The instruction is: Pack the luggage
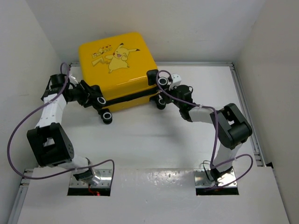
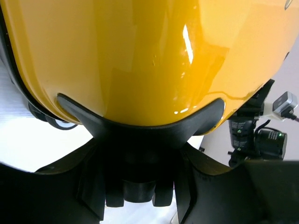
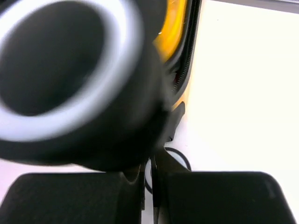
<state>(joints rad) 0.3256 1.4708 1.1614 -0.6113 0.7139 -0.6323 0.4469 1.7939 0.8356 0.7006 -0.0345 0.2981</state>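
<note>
The luggage (image 1: 117, 70) lies flat on the table (image 1: 154, 144), print side up. Both shells are together, and a black seam runs along the side that faces the arms. From here it looks closed, though I cannot see whether the zipper is run all the way around.

At its near left corner is the left claw (image 1: 89, 96). In the wrist view the black wheel mount (image 2: 140, 135) sits between the two fingers. The claw is about half spread and seems to pinch this mount, with the fingers touching it on both sides.

At the right corner of the luggage is the right claw (image 1: 165, 88), just beside a wheel (image 3: 60, 70). Its fingers are pressed together and nothing is between them. The wheel fills the wrist view and is blurred, so I cannot tell whether the claw tips touch it or stand only very near.

My judgement is that the filling part is over and the step in hand is the handling of the closed case. One arm holds a corner and the other is placed to push or steady the opposite one.

The next move, as I see it, asks both arms to act together. The left must hold firm on the mount, which is small and rounded and could slip out. The right should push on the hard corner, not on the wheel, because a wheel may roll away under the push. The shell is glossy, so it may slide easily on the table.
</note>
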